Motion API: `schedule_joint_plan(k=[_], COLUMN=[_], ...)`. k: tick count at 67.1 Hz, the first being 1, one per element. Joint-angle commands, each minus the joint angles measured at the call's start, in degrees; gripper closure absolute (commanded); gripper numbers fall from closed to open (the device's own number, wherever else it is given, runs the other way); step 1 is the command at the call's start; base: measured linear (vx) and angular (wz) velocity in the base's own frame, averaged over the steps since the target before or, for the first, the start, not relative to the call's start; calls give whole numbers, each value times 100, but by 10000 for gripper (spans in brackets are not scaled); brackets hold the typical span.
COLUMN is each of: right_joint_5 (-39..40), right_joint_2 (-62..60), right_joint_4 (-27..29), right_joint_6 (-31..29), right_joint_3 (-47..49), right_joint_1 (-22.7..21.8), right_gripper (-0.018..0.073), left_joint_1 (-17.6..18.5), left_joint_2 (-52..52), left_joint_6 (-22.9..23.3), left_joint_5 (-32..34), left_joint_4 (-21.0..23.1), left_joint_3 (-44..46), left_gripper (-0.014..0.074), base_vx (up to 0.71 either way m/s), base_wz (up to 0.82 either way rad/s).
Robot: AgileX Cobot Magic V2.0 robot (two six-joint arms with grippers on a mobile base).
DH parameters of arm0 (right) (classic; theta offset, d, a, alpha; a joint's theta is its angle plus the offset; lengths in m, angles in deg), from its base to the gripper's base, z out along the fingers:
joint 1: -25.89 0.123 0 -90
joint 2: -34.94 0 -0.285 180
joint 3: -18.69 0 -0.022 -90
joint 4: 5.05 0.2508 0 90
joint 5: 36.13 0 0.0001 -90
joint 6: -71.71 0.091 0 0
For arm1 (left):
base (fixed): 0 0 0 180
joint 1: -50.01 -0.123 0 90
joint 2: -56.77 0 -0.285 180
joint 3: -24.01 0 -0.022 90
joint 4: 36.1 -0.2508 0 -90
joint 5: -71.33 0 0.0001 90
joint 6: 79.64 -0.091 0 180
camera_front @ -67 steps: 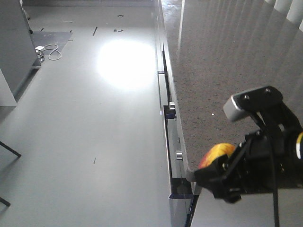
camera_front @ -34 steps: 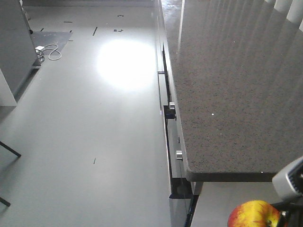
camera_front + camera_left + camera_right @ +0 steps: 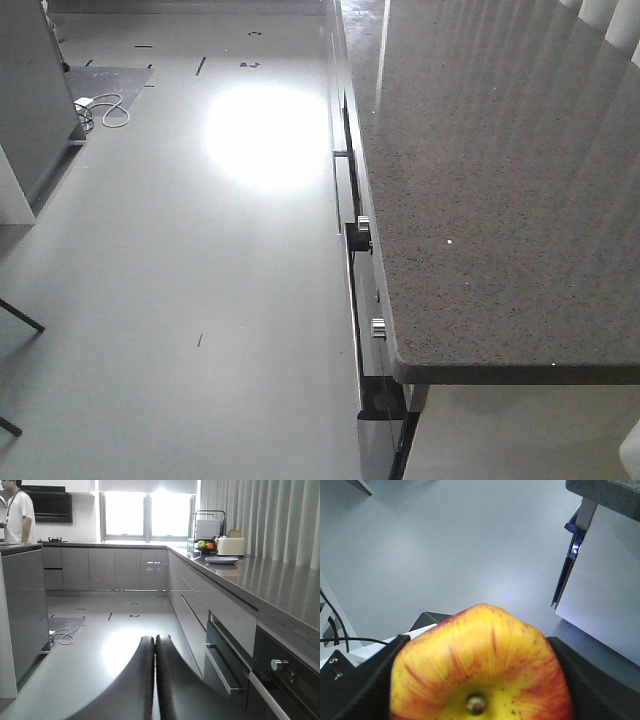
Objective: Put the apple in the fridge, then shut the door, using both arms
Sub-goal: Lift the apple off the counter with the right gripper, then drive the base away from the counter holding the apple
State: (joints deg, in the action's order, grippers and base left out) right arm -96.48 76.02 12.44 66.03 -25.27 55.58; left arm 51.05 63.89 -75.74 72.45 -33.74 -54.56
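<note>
Held: apple in right gripper, black fingers clamped on its left and right flanks, stem dimple towards the wrist camera. Skin yellow with red streaks. It hangs in the air above grey floor, off the counter and out past its near corner. Under that corner stands a white panel with a dark blue edge

Empty: left gripper, pinched fully together, the two fingers touching along their length with nothing between. It sits in the aisle beside the counter, a little above the height of its top, pointing along the cabinet fronts

Front view shows neither gripper. Knobs on the cabinet face just under the counter's edge. White cable on the floor, well apart from the counter, with a glare patch between

Counter's far end: blue plate, pale toaster just behind it, fruit beside that. Person in a white shirt across the aisle from that far end
</note>
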Motion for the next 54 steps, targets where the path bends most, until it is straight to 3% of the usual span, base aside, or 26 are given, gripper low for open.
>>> schedule_joint_plan(k=[1,54], right_joint_5=[245,245], right_joint_2=[9,9], right_joint_4=[106,106], right_joint_6=[-42,-42], right_joint_3=[164,164], right_joint_1=[23,23], right_gripper=[374,374], left_joint_1=[13,13], left_joint_2=[-86,-86], left_joint_6=[23,23], left_joint_5=[424,424], left_joint_4=[49,49], left_joint_3=[97,97], left_gripper=[603,603], base_vx=[0,-1], base_wz=[0,6])
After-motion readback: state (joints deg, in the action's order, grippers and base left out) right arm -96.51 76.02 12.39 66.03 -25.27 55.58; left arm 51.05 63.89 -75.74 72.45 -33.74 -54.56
